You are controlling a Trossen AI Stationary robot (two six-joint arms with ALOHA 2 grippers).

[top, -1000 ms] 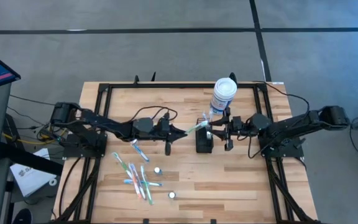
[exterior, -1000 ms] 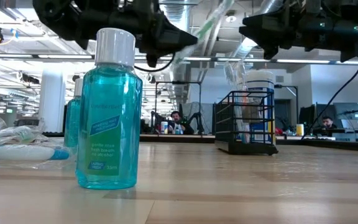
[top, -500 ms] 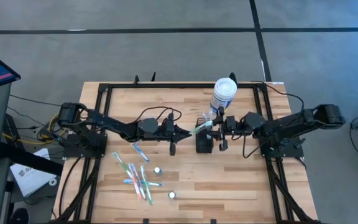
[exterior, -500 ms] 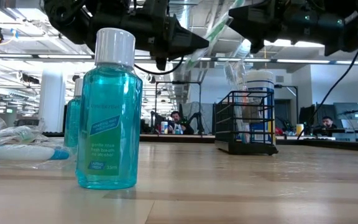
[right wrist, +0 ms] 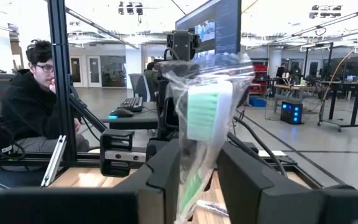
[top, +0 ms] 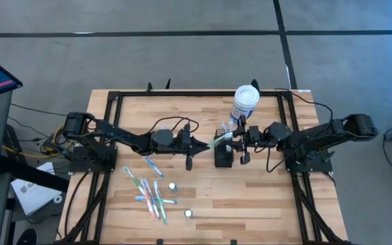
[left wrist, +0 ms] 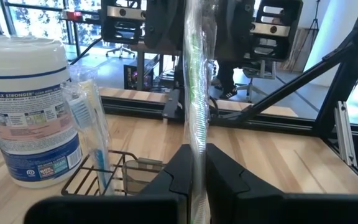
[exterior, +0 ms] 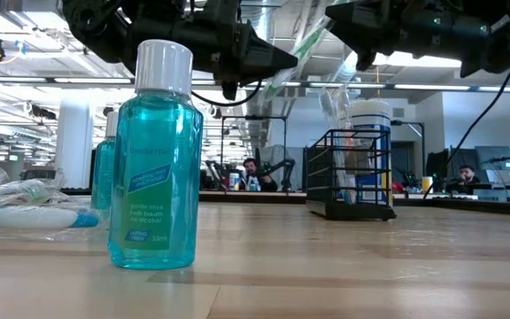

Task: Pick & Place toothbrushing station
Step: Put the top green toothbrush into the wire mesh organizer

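Observation:
A green toothbrush in a clear wrapper point(top: 218, 140) hangs in the air between my two grippers. It is above the toothbrushing station point(top: 223, 155), a black wire caddy standing on the table. My left gripper point(top: 201, 144) reaches in from the left and is shut on the toothbrush. My right gripper point(top: 235, 141) reaches in from the right, and its fingers close around the wrapper near the brush head point(right wrist: 207, 112). A blue wrapped toothbrush point(left wrist: 92, 124) stands upright in the caddy point(left wrist: 104, 174). My left gripper pinches the wrapped toothbrush's handle point(left wrist: 195, 146) between its two fingers, coming level from the table's left. The brush runs on past the fingertips, clear of table and caddy, slanting up toward my right gripper. My right gripper has the wrapper just below the brush head point(right wrist: 194, 177) between its two fingers, which meet the wrapper's two sides. It comes about level from the table's right, and the head stands up past the fingertips.
A white canister with a blue label point(top: 245, 102) stands just behind the caddy. Several wrapped toothbrushes point(top: 152, 190) and two small bottles point(top: 173, 185) point(top: 188, 213) lie at the near left. A teal mouthwash bottle point(exterior: 156, 159) fills the low view's foreground. A seated person point(right wrist: 33, 106) is beyond the table.
My left gripper has carried the toothbrush a little toward the table's right. My right gripper has come toward the left to meet it above the caddy. The brush's head end now lies between the right fingers. Over the last half second both arms have kept still.

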